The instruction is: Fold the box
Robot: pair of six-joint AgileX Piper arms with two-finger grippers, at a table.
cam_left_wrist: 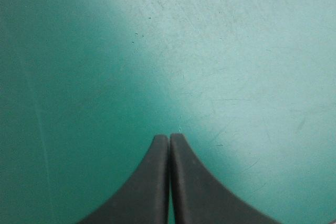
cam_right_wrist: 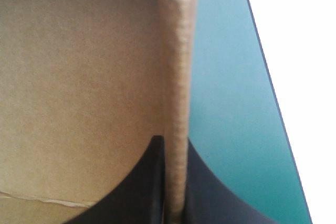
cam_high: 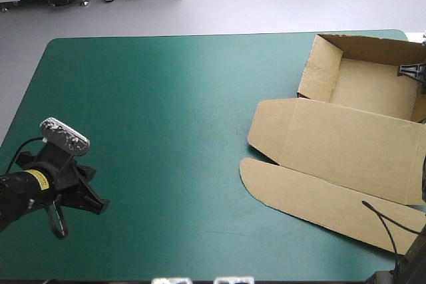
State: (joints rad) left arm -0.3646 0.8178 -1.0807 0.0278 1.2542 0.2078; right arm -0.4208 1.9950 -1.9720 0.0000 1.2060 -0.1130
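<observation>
My left gripper (cam_high: 100, 206) is at about eight o'clock on the teal-green cover (cam_high: 173, 124). Its black fingers are pressed together into one point over bare cover, well apart from the box. The brown box (cam_high: 346, 144) lies around three o'clock: an open tray with raised walls at two o'clock and its lid flat, spreading toward four. My right gripper (cam_high: 413, 71) is clamped on the tray's wall nearest the table's right edge, the board pinched between its fingers (cam_right_wrist: 147, 187).
</observation>
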